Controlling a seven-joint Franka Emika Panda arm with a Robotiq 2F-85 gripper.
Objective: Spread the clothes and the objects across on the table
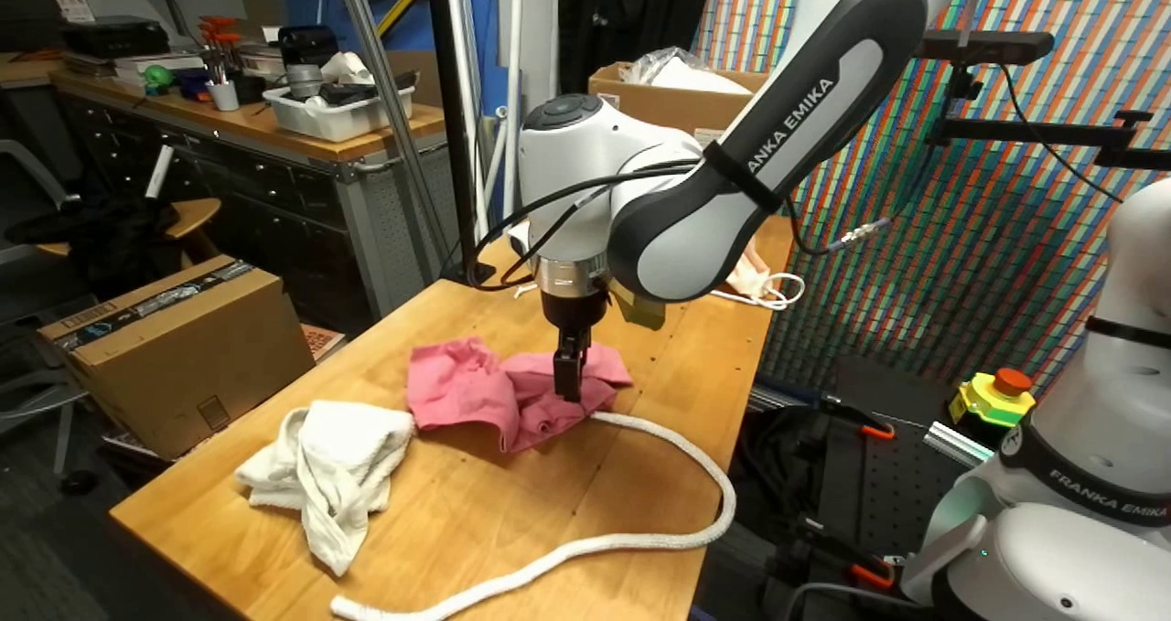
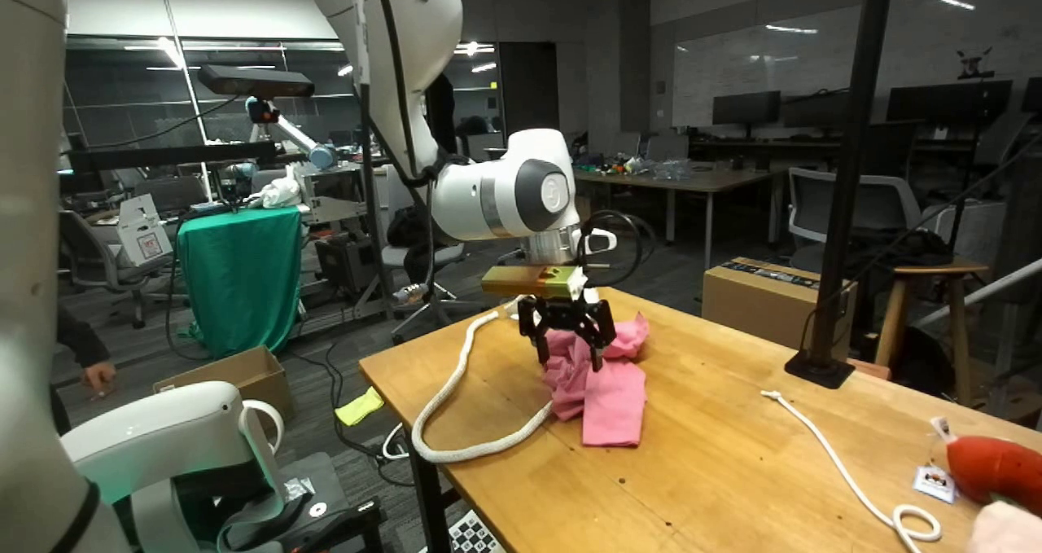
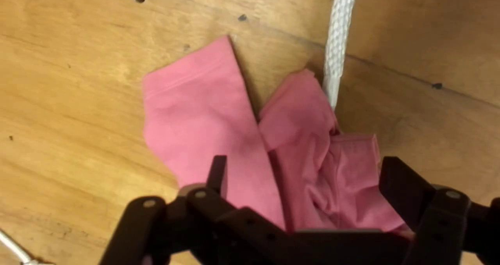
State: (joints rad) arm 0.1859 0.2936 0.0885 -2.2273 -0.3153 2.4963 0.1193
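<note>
A crumpled pink-red cloth (image 1: pixel 467 392) lies mid-table, also the pink-red cloth (image 2: pixel 615 402) in an exterior view. Over it, pointing down, my gripper (image 1: pixel 569 392) stands open. In the wrist view the gripper (image 3: pixel 304 161) has its fingers wide apart, with folds of the pink cloth (image 3: pixel 203 112) below and between them; whether they touch is unclear. The cream-white cloth (image 1: pixel 338 465) sits bunched toward one table end. A thick white rope (image 1: pixel 640 540) curves over the wooden table (image 1: pixel 485 529), one end disappearing at the pink cloth.
Toward the table's opposite end are a thin looped white cord (image 2: pixel 838 463), a red item (image 2: pixel 997 467) and a pale beige piece (image 2: pixel 1005 528). A black post (image 2: pixel 822 366) rises at the table's edge. A cardboard box (image 1: pixel 183 356) stands on the floor beside it.
</note>
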